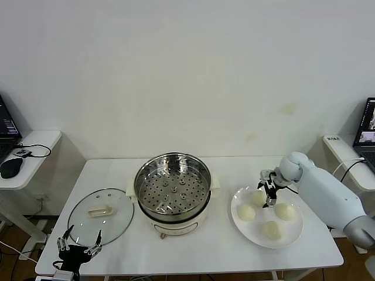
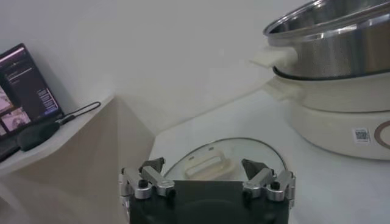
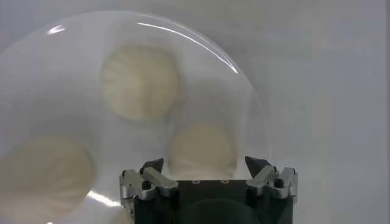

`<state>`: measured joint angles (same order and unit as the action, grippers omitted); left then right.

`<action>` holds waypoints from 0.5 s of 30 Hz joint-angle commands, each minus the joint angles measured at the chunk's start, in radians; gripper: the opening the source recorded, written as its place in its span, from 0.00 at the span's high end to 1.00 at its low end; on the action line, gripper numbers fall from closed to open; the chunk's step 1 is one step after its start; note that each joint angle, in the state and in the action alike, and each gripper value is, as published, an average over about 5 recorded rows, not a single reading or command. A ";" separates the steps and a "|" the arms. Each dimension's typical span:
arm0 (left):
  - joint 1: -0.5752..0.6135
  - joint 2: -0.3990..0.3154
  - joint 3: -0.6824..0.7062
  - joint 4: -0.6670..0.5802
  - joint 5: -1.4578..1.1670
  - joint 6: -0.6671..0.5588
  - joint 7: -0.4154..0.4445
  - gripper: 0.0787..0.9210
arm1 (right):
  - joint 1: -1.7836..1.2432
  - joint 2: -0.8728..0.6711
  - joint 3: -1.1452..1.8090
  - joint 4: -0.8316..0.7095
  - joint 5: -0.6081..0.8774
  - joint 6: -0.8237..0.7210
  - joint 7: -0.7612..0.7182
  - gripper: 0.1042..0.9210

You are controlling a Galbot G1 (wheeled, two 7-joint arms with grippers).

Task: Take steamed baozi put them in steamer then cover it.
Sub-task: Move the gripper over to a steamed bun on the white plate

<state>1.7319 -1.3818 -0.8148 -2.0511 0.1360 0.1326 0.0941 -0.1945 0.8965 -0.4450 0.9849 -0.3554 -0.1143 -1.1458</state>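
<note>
The right tool (image 1: 269, 194) is hanging with its fingers spread wide over the flat white plate (image 1: 294, 234), right above the rear-left one of 4 round cream-white steamed buns (image 1: 245, 212). The shiny perforated steel steamer basket (image 1: 172, 186) is sitting empty mid-table on its cream-white pot base, a small printed label (image 2: 362, 135) on it too small to read. The left tool (image 1: 78, 244) is waiting wide open at the white table's (image 1: 217, 252) front-left edge, just beside the clear glass lid (image 1: 101, 215).

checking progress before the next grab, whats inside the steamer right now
Nothing. In the head view the steamer shows only its bare perforated floor. All four baozi are on the plate, with the right gripper open above them. The cover lies on the table.
</note>
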 commanded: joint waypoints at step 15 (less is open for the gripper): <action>-0.015 -0.002 0.012 0.007 0.006 0.000 0.000 0.12 | 0.154 -0.074 -0.067 0.104 0.157 -0.047 -0.015 0.52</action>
<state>1.7196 -1.3834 -0.8050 -2.0454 0.1414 0.1330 0.0947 -0.1414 0.8551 -0.4656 1.0308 -0.2823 -0.1454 -1.1568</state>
